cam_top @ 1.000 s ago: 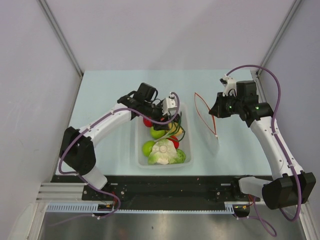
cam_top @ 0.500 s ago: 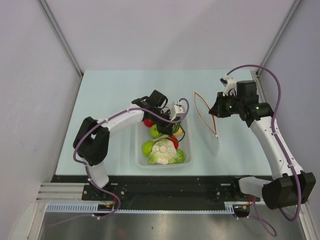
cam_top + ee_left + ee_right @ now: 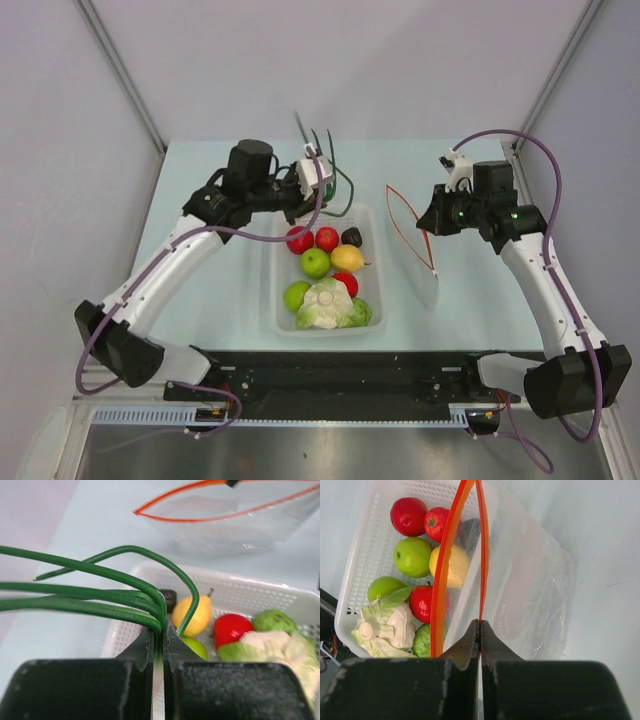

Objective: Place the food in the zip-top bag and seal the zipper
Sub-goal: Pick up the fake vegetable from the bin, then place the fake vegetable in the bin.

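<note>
A bunch of green onions [image 3: 335,170] [image 3: 95,587] hangs clamped in the closed fingers of the left end effector [image 3: 318,172] [image 3: 161,630], seen from overhead just beyond the far edge of a white basket [image 3: 275,300]. The long stalks point away from the basket toward the back of the desk [image 3: 210,180], while one bends over and droops toward the basket. To the right of the basket, the right end effector [image 3: 428,222] [image 3: 480,630] is pinched shut on the red zipper [image 3: 400,215] [image 3: 445,570] of a clear bag [image 3: 428,285] [image 3: 530,590]. The bag's mouth gapes in a narrow slit running near to far alongside the basket. In the basket lie red fruits [image 3: 300,240], a yellow pear, green fruits [image 3: 316,262], a dark lump [image 3: 351,236] and a cabbage [image 3: 325,305].
</note>
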`<action>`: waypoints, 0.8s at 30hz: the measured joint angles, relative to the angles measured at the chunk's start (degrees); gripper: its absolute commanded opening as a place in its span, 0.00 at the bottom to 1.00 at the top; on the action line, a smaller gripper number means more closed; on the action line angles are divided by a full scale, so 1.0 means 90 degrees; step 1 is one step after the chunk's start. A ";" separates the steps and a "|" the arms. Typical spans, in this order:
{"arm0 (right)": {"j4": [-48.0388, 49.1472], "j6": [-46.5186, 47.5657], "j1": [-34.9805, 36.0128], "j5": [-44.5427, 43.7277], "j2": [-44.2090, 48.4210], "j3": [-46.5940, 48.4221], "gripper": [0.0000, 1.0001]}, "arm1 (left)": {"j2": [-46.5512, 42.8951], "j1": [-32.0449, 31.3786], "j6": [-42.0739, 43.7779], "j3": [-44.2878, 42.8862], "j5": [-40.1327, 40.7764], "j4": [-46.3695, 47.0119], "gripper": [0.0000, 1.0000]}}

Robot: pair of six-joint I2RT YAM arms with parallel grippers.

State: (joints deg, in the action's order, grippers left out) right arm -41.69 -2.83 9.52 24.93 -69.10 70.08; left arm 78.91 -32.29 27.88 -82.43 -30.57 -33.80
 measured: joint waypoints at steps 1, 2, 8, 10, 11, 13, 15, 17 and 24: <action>0.0002 0.0000 0.0000 -0.0002 0.0000 0.0000 0.00 | 0.0097 -0.0044 -0.0002 -0.0104 0.0109 0.0134 0.00; 0.0002 0.0000 0.0000 -0.0002 0.0000 0.0000 0.00 | 0.0231 -0.0080 -0.0005 -0.0185 0.0211 0.0219 0.00; 0.0002 0.0002 -0.0002 -0.0010 0.0000 0.0000 0.00 | 0.2358 -0.0437 -0.0304 -0.0947 0.1282 0.0578 0.00; 0.0000 0.0002 -0.0005 -0.0017 0.0000 0.0000 0.00 | 0.2963 -0.0568 -0.0474 -0.1049 0.1644 0.0549 0.00; 0.0002 0.0002 -0.0010 -0.0019 0.0000 0.0000 0.00 | 0.3237 -0.0651 -0.0578 -0.1100 0.1824 0.0508 0.03; 0.0000 0.0002 -0.0029 -0.0027 0.0000 0.0000 0.00 | 0.3645 -0.0809 -0.0784 -0.1197 0.2108 0.0401 0.27; 0.0000 0.0002 -0.0044 -0.0032 -0.0002 0.0000 0.00 | 0.3820 -0.0940 -0.0954 -0.1239 0.2339 0.0328 0.46; 0.0002 0.0002 -0.0056 -0.0036 -0.0002 0.0000 0.00 | 0.3832 -0.1027 -0.1115 -0.1273 0.2402 0.0250 0.60; 0.0000 0.0005 -0.0061 -0.0034 -0.0002 0.0000 0.00 | 0.3398 -0.0840 -0.1154 -0.1226 0.2018 0.0073 0.65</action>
State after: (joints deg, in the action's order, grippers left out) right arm -41.69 -2.79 8.97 24.62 -69.12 70.08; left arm 109.49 -39.86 17.50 -93.47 -12.40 -33.15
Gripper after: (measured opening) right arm 0.009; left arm 0.679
